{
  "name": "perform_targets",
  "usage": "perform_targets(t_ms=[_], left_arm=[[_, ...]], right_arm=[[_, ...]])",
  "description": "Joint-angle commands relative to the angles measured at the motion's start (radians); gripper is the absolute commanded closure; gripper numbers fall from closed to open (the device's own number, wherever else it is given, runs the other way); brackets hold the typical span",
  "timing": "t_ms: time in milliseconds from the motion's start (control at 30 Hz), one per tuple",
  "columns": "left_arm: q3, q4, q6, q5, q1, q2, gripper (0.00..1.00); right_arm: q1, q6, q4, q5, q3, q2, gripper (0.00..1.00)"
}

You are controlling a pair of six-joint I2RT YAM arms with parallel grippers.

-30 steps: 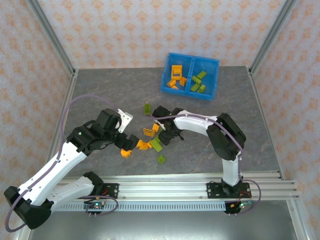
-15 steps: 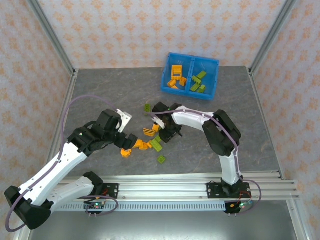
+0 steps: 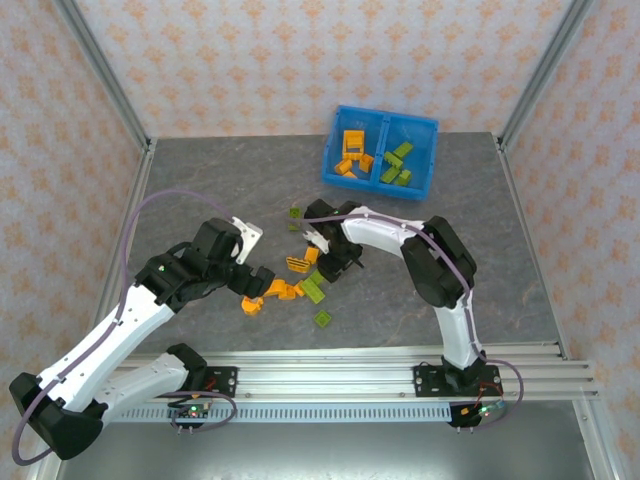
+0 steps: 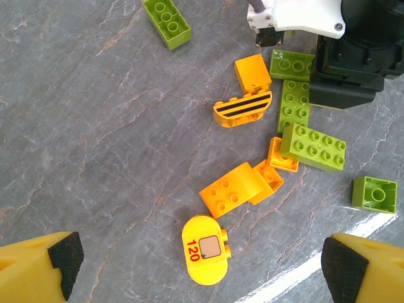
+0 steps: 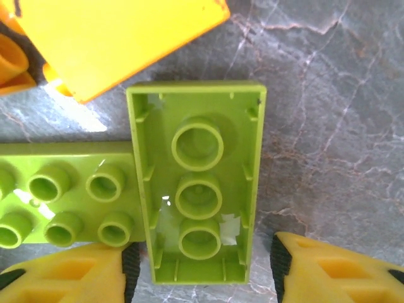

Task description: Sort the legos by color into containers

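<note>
Top external: orange legos (image 3: 352, 155) left compartment (image 3: 330, 150), green legos (image 3: 398, 165) right; left gripper (image 4: 201, 259), right gripper (image 5: 205, 265) open, nothing held.

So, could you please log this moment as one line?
left gripper: open, over orange plastic bricks | right gripper: open, straddling upturned lime green plastic brick

Right arm (image 3: 390, 232), one second apart: the elbow (image 3: 440, 262) has swung inward, toward the left and the far side. The wrist end just beyond the right claw (image 3: 333, 266) has crept farther from the bases. The claw has edged along with it, and its fingers (image 5: 328, 268) now flank an upturned green brick (image 5: 199, 189) directly beneath.
</note>
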Motion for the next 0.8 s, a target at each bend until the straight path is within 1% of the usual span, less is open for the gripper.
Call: perform_targets(t_ms=[0,200,300,333,367,433,600,667,767], left_arm=[[-0.010,0.024,0.003,-0.014,0.006,-0.008,0.00],[-0.012,0.025,0.004,-0.008,0.009,-0.009,0.00],[-0.012,0.026,0.004,-0.001,0.011,-0.015,0.00],[-0.012,0.026,0.004,0.009,0.011,-0.019,0.00],[-0.012,0.030,0.008,0.033,0.011,-0.024,0.00],[-0.014,0.044,0.015,0.100,0.012,-0.046,0.00],[-0.047,0.099,0.047,0.276,0.014,-0.123,0.00],[-0.052,0.109,0.060,0.321,0.014,-0.141,0.00],[-0.059,0.120,0.075,0.350,0.017,-0.161,0.00]], right_arm=[[-0.021,-0.001,0.155,0.081,0.012,0.083,0.45],[-0.032,-0.008,0.158,0.065,0.008,0.069,0.62],[-0.034,0.002,0.173,0.060,-0.017,0.040,0.65],[-0.036,0.011,0.185,0.060,-0.033,0.021,0.68],[-0.038,0.026,0.200,0.060,-0.055,-0.004,0.68],[-0.044,0.067,0.247,0.051,-0.113,-0.077,0.69],[-0.069,0.203,0.390,0.018,-0.266,-0.322,0.69],[-0.095,0.250,0.440,0.014,-0.305,-0.413,0.69],[-0.174,0.340,0.522,-0.005,-0.342,-0.521,0.69]])
